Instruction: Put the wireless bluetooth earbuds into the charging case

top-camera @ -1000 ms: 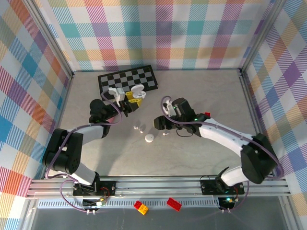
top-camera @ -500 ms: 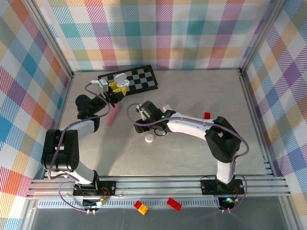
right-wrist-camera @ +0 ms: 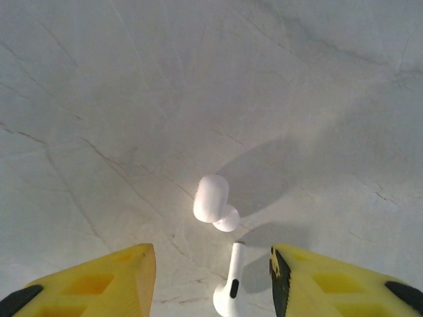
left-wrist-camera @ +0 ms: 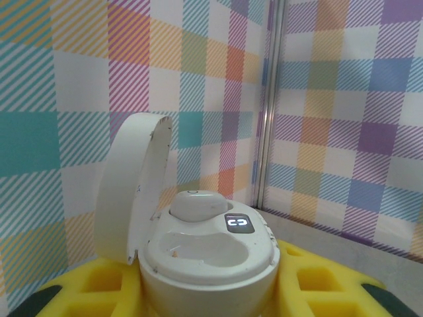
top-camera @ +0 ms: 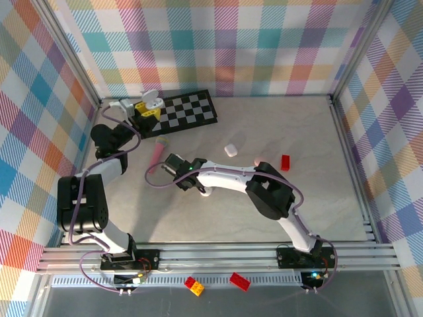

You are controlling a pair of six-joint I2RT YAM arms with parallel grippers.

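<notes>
Checkerboard [top-camera: 188, 111] at 11 o'clock, red brick [top-camera: 285, 162] at 3; right claw [right-wrist-camera: 211, 264] wide over two loose earbuds [right-wrist-camera: 211, 198]. Left claw [top-camera: 148, 111] grips the open charging case [left-wrist-camera: 211, 254], one bud [left-wrist-camera: 197, 205] inside.

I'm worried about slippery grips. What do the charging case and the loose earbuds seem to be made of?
The charging case looks like hard white plastic with a smooth, slightly glossy finish: soft highlights run along its open lid. The earbuds appear to be glossy white plastic, given their bright sheen and rounded moulded shapes. Both are probably slick.
</notes>
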